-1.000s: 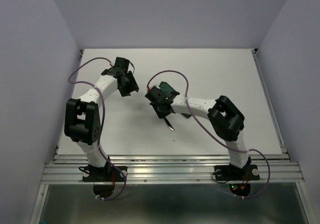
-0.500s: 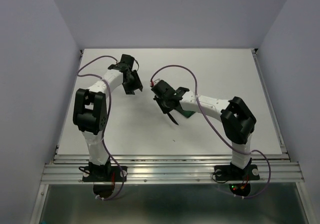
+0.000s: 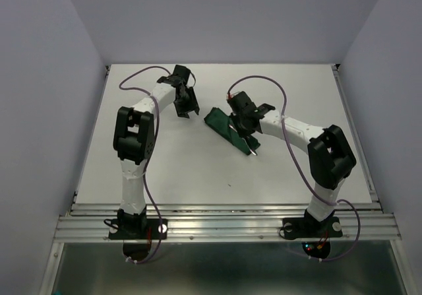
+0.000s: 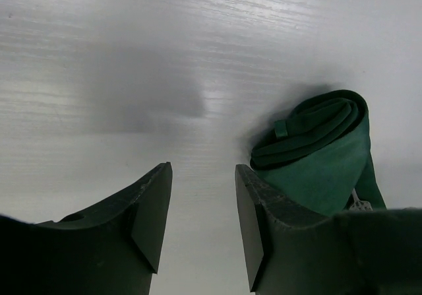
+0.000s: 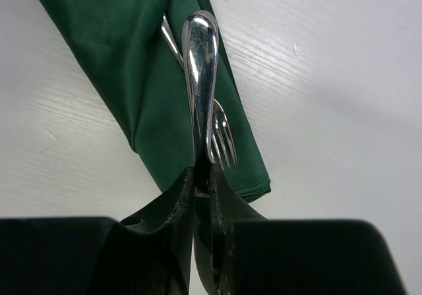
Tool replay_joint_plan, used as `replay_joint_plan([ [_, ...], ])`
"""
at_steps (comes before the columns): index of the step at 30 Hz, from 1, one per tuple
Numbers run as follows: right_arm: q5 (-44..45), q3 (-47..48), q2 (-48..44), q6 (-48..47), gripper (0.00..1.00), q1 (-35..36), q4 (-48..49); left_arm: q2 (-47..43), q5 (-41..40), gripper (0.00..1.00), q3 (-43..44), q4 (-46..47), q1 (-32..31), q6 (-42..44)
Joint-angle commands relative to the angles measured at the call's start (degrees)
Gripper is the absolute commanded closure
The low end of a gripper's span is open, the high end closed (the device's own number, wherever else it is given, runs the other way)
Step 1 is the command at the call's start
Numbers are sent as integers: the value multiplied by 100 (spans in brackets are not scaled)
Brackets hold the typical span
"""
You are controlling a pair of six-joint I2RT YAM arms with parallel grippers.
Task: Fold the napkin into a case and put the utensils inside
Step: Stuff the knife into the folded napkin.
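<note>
White table (image 3: 132,169), lavender walls on three sides.

Left: left gripper (image 4: 202,183) hangs low over the table with its fingers apart and nothing between them. It sits just beside the far-left end of the case (image 3: 219,122), not touching. In the left wrist view that end shows as stacked folds just to the right of the right finger.

Middle: the case lies flat as a narrow green strip. In the top view its long axis runs diagonally from far-left to near-right. The fork (image 5: 223,140) lies along it, tines exposed on the cloth and pointing at the near-right end. Its handle disappears under a fold.

Right: right gripper (image 5: 203,179) is clamped on the knife (image 5: 201,57), rounded handle end forward. The rest of the knife runs down through the jaws.

Key relation: the knife's axis is close to parallel with the case's axis and sits directly over it, next to the fork. The right arm is the nearer one and holds the load. My read is that the next move is a slide along that axis under the same fold. I can't tell from here where the pocket mouth opens.
</note>
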Motion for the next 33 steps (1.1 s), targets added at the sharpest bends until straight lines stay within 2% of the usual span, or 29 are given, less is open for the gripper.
replay_joint_plan([
  [1, 84, 5, -48, -184, 99, -47, -20, 225, 115, 46, 573, -287, -81, 137],
  [10, -74, -39, 286, -307, 99, -100, -100, 867, 159, 47, 1408, -586, -257, 137],
  [33, -804, 137, 621, -430, 99, -100, -416, 1324, 317, 49, 1796, -481, -503, -48],
])
